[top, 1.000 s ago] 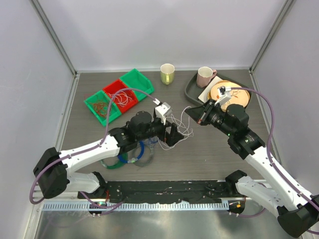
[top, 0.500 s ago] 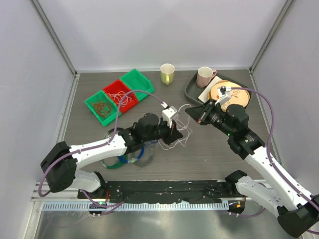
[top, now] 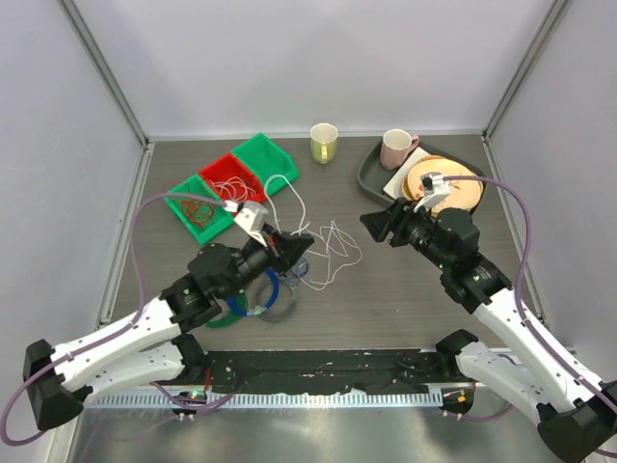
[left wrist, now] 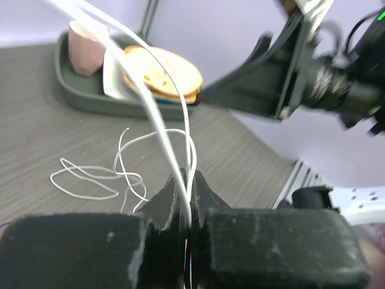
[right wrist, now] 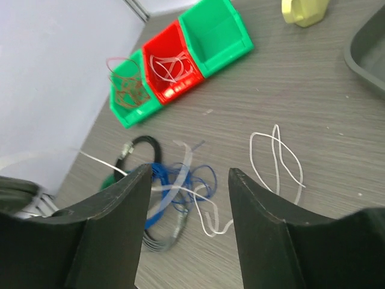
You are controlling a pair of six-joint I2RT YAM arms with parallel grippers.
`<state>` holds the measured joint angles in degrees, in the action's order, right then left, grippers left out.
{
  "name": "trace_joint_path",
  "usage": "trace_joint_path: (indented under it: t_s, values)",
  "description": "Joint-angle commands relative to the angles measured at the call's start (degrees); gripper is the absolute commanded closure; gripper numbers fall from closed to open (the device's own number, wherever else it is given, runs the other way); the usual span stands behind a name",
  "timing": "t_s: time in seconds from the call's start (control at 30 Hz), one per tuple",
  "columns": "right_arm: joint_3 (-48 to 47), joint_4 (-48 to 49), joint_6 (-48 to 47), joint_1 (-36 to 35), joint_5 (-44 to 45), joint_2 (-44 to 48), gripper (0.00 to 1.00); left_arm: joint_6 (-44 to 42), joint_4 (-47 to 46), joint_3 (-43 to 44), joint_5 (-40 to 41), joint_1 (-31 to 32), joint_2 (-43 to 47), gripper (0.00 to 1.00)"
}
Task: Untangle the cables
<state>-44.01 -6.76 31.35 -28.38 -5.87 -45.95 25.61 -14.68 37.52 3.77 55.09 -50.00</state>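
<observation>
My left gripper [left wrist: 187,198]: pressed together on the thin white cable [left wrist: 155,129], strand lifted.
My right gripper [right wrist: 187,180]: spread, empty, at 3 o'clock of the left.
Slack: loose loops on the grey wood-grain table [top: 415,289], between them.
Tangled heap of blue, black and green cables [top: 255,297]: 7 o'clock of my left gripper.
Step, as I judge: drawing the white cable clear of the heap.
Next: my right gripper should take the slack.

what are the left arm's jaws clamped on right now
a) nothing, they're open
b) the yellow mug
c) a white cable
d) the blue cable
c, in the left wrist view the left gripper has its jaws shut on a white cable that runs up and away from between them.
</observation>
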Motion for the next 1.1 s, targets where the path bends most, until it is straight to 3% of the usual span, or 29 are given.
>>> trace_joint_path:
  t_s: [0.0, 0.13, 0.3, 0.63, 0.73, 0.77, 0.87, 0.97, 1.07]
  values:
    - [4.9, 3.6, -5.8, 0.0, -1.2, -0.2, 0.38, 1.9, 2.4, 2.3, 6.2, 0.1, 5.6, 1.00]
    - [9.4, 6.5, -2.8, 0.0, -0.9, -5.3, 0.36, 0.5, 4.7, 4.1, 6.9, 0.1, 7.6, 1.00]
    - [14.6, 17.0, 3.4, -0.1, -2.8, -16.0, 0.32, 1.1, 5.5, 4.6, 5.5, 0.1, 7.9, 1.00]
    - [12.8, 23.5, 10.3, -1.7, -7.6, -35.4, 0.31, 1.3, 5.7, 5.5, 3.9, 0.1, 6.3, 1.00]
    - [12.2, 24.3, 11.8, -2.6, -6.8, -38.9, 0.45, 0.9, 6.1, 5.5, 4.6, 0.1, 7.1, 1.00]
    - [12.2, 24.5, 12.8, -2.6, -6.4, -39.7, 0.59, 0.7, 6.2, 5.5, 4.8, 0.1, 7.4, 1.00]
    - [12.9, 24.7, 14.1, -2.6, -3.0, -40.0, 0.87, 0.2, 6.9, 5.6, 5.4, 0.1, 8.2, 1.00]
    - [13.5, 23.8, 14.5, -2.6, -0.3, -39.5, 0.99, -0.5, 7.4, 5.8, 6.9, 0.1, 8.9, 1.00]
    - [12.2, 18.6, 12.8, -2.6, 3.4, -37.6, 0.99, -1.3, 8.8, 6.7, 9.1, 0.1, 9.6, 1.00]
